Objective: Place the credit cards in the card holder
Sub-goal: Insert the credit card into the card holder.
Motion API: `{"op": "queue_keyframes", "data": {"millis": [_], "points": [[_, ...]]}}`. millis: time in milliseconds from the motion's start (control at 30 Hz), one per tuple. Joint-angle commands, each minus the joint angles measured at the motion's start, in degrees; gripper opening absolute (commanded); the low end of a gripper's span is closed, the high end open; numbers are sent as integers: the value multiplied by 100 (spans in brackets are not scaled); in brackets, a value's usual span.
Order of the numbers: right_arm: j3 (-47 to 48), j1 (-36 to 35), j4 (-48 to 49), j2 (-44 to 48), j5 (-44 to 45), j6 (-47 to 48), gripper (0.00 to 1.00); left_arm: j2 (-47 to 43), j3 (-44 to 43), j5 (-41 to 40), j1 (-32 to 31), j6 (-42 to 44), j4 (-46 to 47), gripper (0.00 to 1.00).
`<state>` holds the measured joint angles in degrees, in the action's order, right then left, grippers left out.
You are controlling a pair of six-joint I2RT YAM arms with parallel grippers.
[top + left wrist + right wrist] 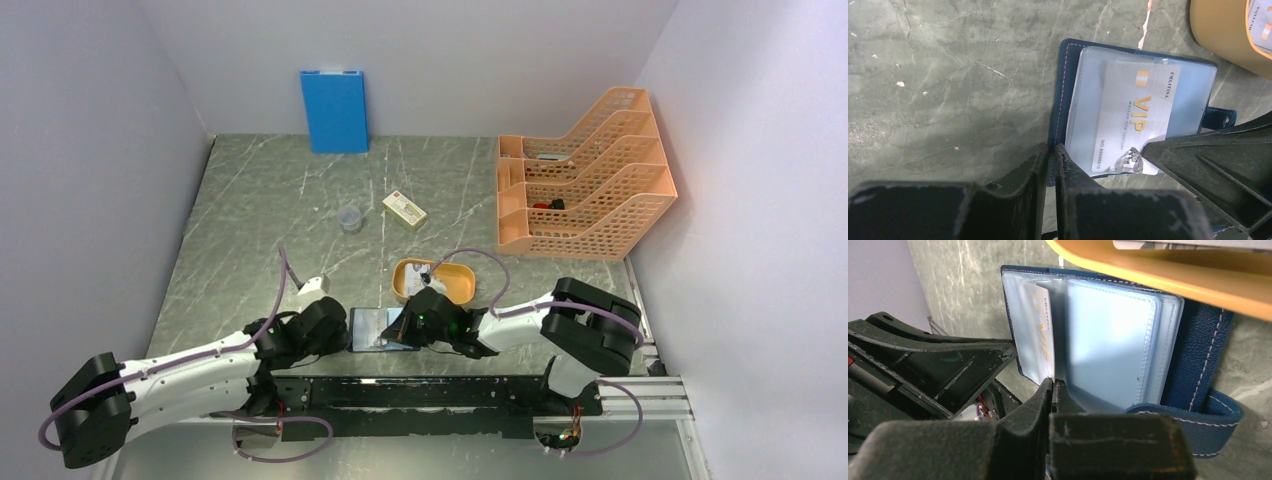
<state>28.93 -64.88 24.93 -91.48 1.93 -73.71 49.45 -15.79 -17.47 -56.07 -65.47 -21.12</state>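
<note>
Card holder (380, 328) open flat at mid near edge of desk, between arms. Left end effector (1050, 155) clenched on its navy cover edge. Right end effector (1054, 390) grasping VIP credit card (1138, 115). Card's long axis lines up with clear sleeve, apparently part-inserted. Next push likely along that axis.

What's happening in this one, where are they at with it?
Both arms are working on the open card holder at the near edge of the table. The left gripper is shut on the holder's edge, pinning it. The right gripper pinches a VIP credit card that appears partly slid into a clear sleeve, one end sticking out. A second card waits in the orange tray.
</note>
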Motion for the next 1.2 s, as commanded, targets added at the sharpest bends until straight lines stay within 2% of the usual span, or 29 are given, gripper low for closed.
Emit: {"op": "queue_keyframes", "data": {"millis": [0,200,300,833,1167], "points": [[51,-95,-485,63,118,185,7,39,303,421,-10,-58,-495,16],[83,-110,-563,219,145,296,42,32,283,405,-10,-58,-485,16],[172,-107,-676,245,138,378,48,71,263,403,-9,-43,-464,16],[1058,-202,-1285,-429,-151,954,48,100,235,502,-14,60,-229,15],[1510,-288,-2188,-440,256,1266,50,-27,84,221,-11,35,-619,15]]}}
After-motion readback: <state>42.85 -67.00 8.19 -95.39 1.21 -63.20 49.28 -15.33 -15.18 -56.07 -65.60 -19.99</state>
